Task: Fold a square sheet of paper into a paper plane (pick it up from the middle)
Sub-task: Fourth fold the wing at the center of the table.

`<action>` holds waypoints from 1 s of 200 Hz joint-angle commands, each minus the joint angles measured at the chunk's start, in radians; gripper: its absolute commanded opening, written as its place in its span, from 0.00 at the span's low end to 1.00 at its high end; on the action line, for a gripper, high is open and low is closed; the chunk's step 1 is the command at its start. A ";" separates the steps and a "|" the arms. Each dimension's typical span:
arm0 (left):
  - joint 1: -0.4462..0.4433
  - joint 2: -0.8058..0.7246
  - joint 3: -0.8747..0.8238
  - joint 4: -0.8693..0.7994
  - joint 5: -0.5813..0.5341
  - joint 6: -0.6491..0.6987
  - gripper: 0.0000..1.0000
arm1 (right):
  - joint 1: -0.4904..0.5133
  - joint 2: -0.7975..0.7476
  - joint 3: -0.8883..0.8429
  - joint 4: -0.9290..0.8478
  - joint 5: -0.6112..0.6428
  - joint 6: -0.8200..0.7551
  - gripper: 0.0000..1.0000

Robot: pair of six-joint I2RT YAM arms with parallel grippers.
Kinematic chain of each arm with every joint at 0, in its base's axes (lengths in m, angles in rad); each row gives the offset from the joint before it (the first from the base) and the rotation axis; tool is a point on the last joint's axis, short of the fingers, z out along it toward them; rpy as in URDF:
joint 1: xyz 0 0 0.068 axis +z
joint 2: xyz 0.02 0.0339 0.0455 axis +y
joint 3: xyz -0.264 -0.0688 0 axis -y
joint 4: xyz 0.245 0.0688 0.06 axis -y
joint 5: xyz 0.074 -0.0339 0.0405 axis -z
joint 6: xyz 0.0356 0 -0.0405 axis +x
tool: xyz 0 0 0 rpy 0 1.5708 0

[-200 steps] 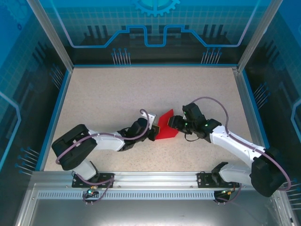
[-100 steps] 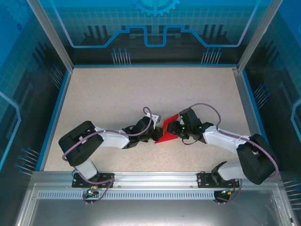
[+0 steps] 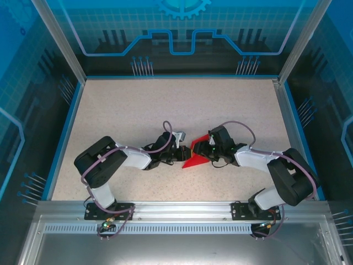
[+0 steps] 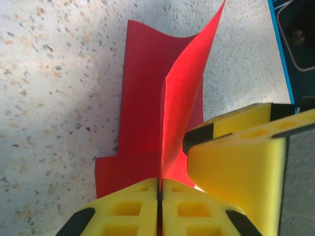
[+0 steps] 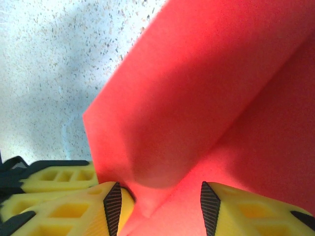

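Reached in low from both sides to meet near the middle of the table [image 3: 138,105], slightly toward the near edge. On the left, clamped the left gripper [image 3: 183,156] onto the near end of the sheet of paper [image 3: 193,161], right on its crease. Pressed those fingers [image 4: 128,206] flat together, with nothing but the thin red fold caught between them. Held it so, by the look of it, to pin the fold line in place, with one flap down on the table and the other up like a fin. Found the sheet partly folded, then, directly between the two grippers and touching both.

To the right, brought the right gripper [image 3: 199,150] up against the standing flap, probably to push it over or to press the crease down. Set its fingers [image 5: 113,201] about half spread, astride a ridge of the paper and seemingly brushing it with the inner pads. Pinched nothing there, as far as could be seen. Called next, most likely, for a gentle sweep, for fear of buckling or tearing thin paper pinned at one end.
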 commanded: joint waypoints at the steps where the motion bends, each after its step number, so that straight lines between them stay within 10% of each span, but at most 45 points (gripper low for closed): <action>1: 0.009 0.026 0.001 0.044 0.059 -0.024 0.12 | -0.020 0.020 -0.009 0.035 -0.017 0.002 0.49; 120: 0.024 0.009 -0.035 0.051 0.117 0.035 0.31 | -0.040 0.089 0.006 -0.033 0.021 0.060 0.55; 200: 0.024 -0.008 -0.052 0.069 0.156 0.044 0.26 | -0.042 0.092 0.005 -0.023 0.012 0.061 0.55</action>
